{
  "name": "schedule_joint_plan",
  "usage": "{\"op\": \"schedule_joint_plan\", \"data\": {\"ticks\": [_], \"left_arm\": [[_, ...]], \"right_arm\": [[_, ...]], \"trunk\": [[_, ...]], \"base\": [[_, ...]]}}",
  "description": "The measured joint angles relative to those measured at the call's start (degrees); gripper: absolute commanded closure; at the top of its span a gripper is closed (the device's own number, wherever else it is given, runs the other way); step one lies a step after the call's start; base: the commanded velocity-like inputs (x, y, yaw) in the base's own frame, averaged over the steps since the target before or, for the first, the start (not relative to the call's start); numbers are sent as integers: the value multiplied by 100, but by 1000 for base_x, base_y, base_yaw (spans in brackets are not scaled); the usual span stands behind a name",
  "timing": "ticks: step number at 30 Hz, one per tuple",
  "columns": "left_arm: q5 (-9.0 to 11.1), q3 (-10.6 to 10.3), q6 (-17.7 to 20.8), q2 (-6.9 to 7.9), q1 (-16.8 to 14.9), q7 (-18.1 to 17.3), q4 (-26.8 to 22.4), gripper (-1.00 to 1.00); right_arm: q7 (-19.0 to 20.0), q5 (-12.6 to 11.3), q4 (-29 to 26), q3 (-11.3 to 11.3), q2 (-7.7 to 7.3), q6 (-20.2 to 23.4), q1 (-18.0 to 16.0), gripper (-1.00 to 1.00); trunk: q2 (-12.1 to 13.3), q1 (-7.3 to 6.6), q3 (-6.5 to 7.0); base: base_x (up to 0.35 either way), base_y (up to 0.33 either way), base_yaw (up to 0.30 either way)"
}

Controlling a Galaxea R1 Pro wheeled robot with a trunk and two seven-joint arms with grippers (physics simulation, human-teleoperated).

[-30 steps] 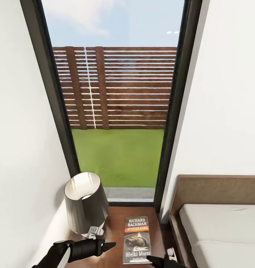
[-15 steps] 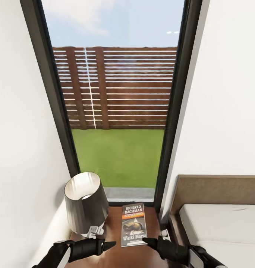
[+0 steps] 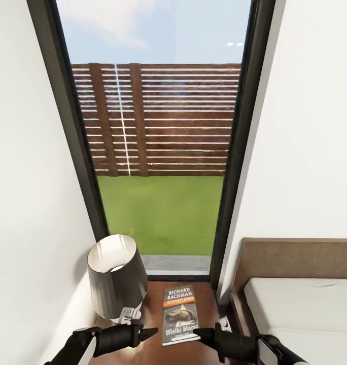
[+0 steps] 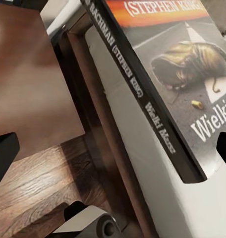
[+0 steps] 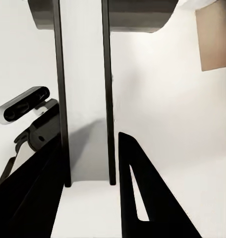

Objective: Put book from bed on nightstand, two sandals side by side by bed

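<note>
Dark nightstand (image 3: 152,340), on it book (image 3: 180,314) lettered "RICHARD BACHMAN", "Wielki Marsz".

bed (image 3: 300,304) runs off the right edge, and the right tool (image 3: 201,333) covers the book (image 3: 179,314) corner.

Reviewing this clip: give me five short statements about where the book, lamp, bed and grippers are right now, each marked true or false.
1. The book lies face up on the nightstand. True.
2. The lamp stands to the right of the book in the head view. False: it stands to the book's left.
3. The book rests on the bed. False: the mattress in view is bare.
4. The right gripper is at the book's near corner. True.
5. The left gripper clamps the lamp. False: it hovers in front of the lamp, holding nothing.
</note>
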Motion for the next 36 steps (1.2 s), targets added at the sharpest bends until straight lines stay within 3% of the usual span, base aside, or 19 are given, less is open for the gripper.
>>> {"op": "schedule_joint_plan", "data": {"ticks": [17, 29, 36], "left_arm": [[-1, -8, -3, -7, 0, -1, 0, -100], [-1, -8, -3, -5, -1, -1, 0, -100], [-1, -8, -4, -8, -1, -1, 1, -100]], "right_arm": [[-5, -13, -57, -24, 1, 220, -1, 100], [-8, -11, -70, -384, 0, 214, 0, 100], [-38, 6, -69, -424, 0, 194, 0, 100]], "trunk": [[-684, 374, -307], [-1129, 617, -506], [-1328, 726, -596]], "base": [[0, 0, 0], [0, 0, 0], [0, 0, 0]]}}
